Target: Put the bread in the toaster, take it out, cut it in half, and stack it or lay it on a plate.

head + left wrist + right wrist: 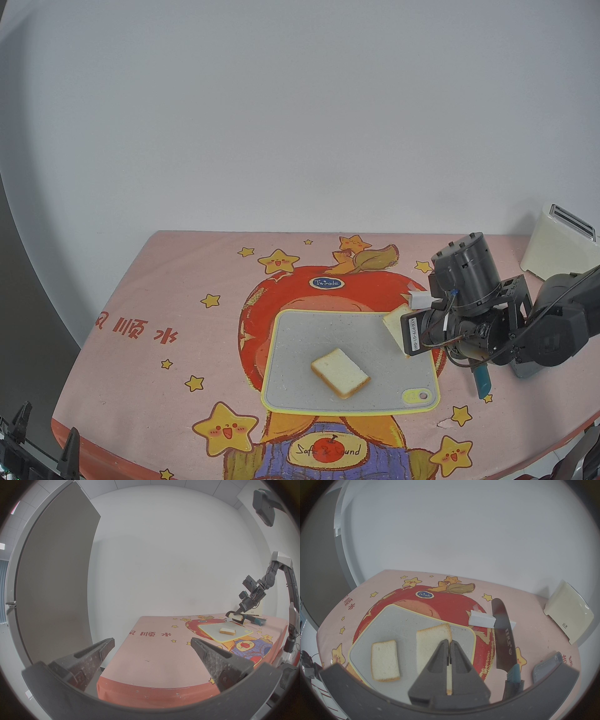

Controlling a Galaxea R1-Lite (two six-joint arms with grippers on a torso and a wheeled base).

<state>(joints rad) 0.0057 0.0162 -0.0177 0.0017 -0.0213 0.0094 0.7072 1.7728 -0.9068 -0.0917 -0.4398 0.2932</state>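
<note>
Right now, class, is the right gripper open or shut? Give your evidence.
Shut: the right gripper pinches the held bread half by its edge, fingers nearly touching. The other half lies flat on the cutting board.

In the head view the right arm (pixel 481 300) covers the blade of the knife (pixel 480 380) (only the teal handle pokes out) and most of the bread half (pixel 395 320); the toaster (pixel 562 240) is cut by the picture's edge.

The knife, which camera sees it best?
The right wrist view: most of the knife lies in plain sight, dark blade and the start of the teal handle. The head view shows just its teal handle poking out. The left wrist view shows it tiny and far off.
</note>
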